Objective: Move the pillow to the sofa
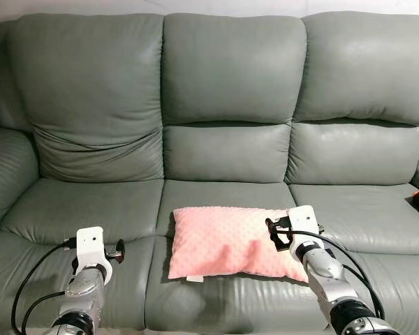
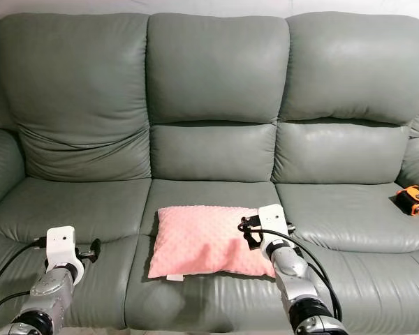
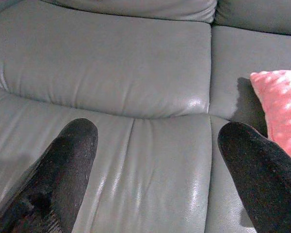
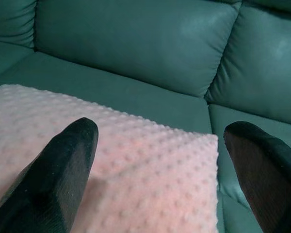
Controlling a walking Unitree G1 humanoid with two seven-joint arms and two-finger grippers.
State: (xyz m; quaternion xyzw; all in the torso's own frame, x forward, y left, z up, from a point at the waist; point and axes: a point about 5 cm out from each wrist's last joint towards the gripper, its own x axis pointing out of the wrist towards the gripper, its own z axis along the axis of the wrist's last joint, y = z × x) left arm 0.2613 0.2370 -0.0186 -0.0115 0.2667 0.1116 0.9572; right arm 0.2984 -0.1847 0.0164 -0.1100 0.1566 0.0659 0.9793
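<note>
Right wrist view: right gripper (image 4: pixel 157 141) fingers spread over pink pillow (image 1: pixel 223 241) on sofa (image 1: pixel 223 91); left gripper (image 3: pixel 155 141) spread too.

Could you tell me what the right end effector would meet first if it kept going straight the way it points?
Probably the pink pillow, lying directly beneath the open right end effector; beyond it, the sofa backrest.

Pink dotted pillow (image 1: pixel 223 241) lies flat on sofa's (image 1: pixel 230 91) middle seat.

No readable text, label, brand, number or sign anywhere in view
</note>
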